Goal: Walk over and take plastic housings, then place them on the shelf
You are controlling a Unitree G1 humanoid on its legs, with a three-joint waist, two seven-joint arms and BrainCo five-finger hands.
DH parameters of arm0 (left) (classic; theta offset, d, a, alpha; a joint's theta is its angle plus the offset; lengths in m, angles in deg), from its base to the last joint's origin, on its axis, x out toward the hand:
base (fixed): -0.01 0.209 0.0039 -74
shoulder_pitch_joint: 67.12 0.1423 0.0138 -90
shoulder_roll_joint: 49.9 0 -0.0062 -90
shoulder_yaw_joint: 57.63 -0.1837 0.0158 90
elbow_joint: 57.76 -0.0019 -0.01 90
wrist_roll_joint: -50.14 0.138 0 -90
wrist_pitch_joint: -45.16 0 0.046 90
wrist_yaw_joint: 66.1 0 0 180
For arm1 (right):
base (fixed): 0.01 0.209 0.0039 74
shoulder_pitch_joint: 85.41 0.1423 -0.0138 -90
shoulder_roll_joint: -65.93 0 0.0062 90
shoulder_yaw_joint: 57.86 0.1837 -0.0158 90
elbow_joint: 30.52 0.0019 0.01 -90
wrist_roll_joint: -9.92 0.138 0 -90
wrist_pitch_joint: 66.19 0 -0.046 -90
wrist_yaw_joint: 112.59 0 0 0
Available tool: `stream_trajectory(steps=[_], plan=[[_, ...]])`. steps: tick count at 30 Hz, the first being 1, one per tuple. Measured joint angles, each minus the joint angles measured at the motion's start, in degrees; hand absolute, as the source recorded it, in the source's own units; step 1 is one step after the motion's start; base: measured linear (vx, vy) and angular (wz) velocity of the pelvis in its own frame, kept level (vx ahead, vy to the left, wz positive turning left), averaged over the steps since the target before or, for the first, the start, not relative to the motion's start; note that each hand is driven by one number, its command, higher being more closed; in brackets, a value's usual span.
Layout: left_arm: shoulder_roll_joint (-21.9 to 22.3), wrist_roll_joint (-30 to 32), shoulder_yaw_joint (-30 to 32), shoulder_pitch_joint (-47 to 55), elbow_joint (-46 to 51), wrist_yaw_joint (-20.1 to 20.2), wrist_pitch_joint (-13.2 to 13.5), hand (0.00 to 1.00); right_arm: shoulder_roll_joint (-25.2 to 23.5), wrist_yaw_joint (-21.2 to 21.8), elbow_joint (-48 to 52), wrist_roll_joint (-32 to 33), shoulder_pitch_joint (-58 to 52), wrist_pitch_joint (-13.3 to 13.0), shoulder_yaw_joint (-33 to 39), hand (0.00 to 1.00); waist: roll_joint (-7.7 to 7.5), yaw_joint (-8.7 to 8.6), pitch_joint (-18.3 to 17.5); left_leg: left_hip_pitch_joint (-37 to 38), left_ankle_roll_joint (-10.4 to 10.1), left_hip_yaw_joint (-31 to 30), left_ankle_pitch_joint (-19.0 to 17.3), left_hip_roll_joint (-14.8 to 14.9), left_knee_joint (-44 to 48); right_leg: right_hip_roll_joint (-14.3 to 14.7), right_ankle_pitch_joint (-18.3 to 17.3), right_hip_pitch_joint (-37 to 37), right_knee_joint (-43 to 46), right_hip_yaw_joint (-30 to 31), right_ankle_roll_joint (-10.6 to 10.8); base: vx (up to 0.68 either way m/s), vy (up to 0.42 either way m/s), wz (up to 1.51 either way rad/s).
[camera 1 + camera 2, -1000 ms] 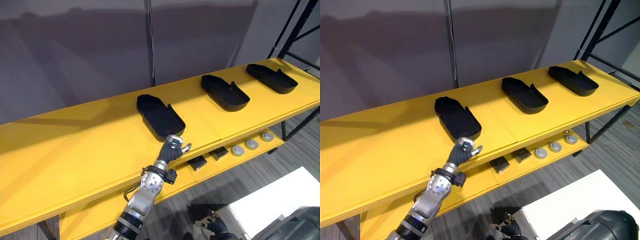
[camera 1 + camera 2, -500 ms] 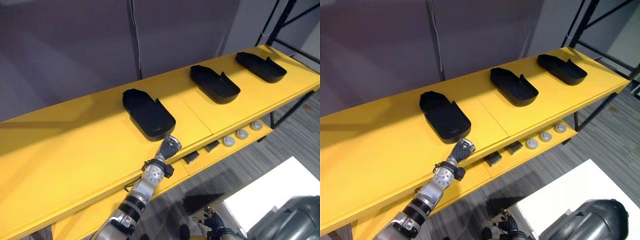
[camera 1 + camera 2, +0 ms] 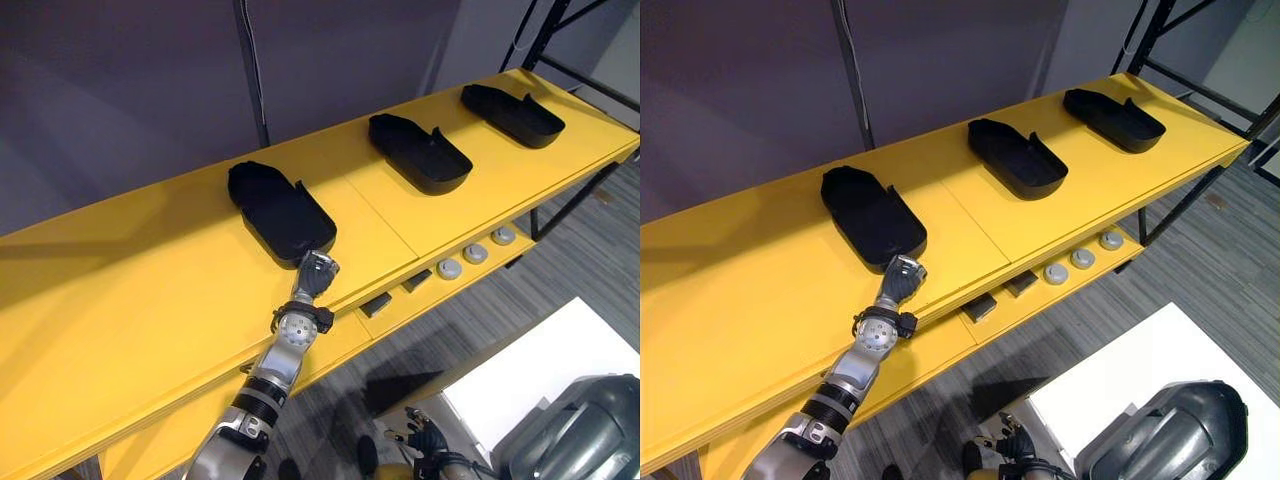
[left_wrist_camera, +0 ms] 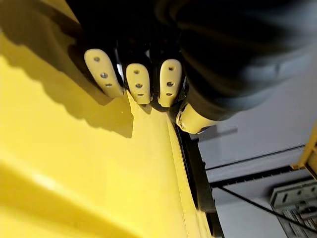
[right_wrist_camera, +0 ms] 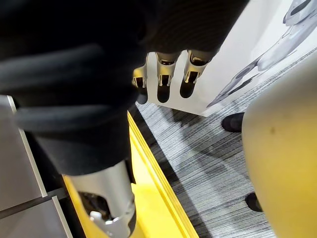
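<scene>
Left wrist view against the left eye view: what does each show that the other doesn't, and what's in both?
The left wrist view adds the left hand from very close: its fingers are curled in. The left eye view adds the middle housing and the far housing further along, grey round parts and dark blocks on the lower shelf, and the right hand hanging low. Both show the left hand, the nearest housing and the yellow shelf.

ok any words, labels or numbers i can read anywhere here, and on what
None can be read.
The black housings, the yellow shelf and the grey round parts on the level below show no print.
</scene>
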Motion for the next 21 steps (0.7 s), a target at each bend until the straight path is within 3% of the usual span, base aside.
stream_trajectory(steps=[8,21], plan=[[-0.02,-0.04,2.44,0.01,0.00,-2.29,-0.82,1.00,0.00,-0.08,0.06,0.00,-0.13,-0.51,0.02,0.00,0.05,0.04,0.13,0.22,0.00,-0.02,0.00,0.00,-0.17,-0.01,0.00,0.27,0.00,-0.04,0.00,-0.03,0.000,0.00],[0.12,-1.11,3.28,3.97,4.81,-2.34,-0.78,1.00,-0.01,-0.22,-0.02,-0.07,-0.17,-0.71,0.03,0.00,0.13,0.22,0.16,0.88,0.04,-0.49,0.03,-0.04,-0.17,-0.09,-0.06,1.07,0.00,-0.49,0.04,0.00,0.000,0.02]])
